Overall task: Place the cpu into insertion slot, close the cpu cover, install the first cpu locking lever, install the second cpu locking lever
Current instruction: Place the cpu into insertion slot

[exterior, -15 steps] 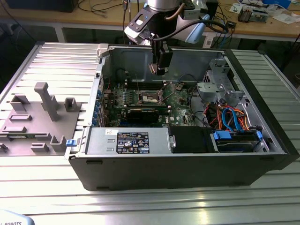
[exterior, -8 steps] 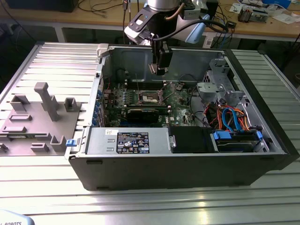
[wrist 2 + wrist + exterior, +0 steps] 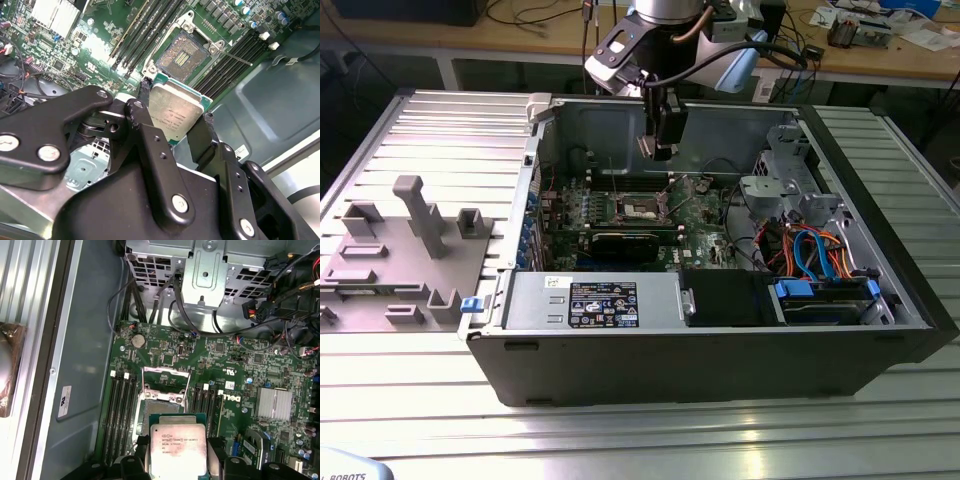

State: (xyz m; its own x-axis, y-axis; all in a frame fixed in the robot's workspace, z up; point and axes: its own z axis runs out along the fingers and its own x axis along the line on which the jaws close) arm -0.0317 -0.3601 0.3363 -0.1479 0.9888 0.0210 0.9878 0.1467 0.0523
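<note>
My gripper [image 3: 657,150] is shut on the cpu [image 3: 175,111], a flat square chip with a silver-grey top on a green edge, pinched between two black fingers [image 3: 202,132]. It hangs above the green motherboard [image 3: 235,357] inside the open computer case. The insertion slot [image 3: 183,52] lies open just past the chip, its dark pin field bare. In the first wrist view the cpu [image 3: 177,450] sits in my gripper [image 3: 177,445] just short of the insertion slot [image 3: 161,409]. The cpu cover [image 3: 165,369] is swung up off the socket, and a thin locking lever [image 3: 235,55] juts out beside it.
Black memory slots [image 3: 120,410] flank the socket on both sides. A metal drive cage [image 3: 205,275] with cables stands beyond the board. A silver heatsink [image 3: 274,402] and a silver-grey power supply [image 3: 605,300] are also in the case. A grey fixture block [image 3: 405,255] lies at the exterior view's left.
</note>
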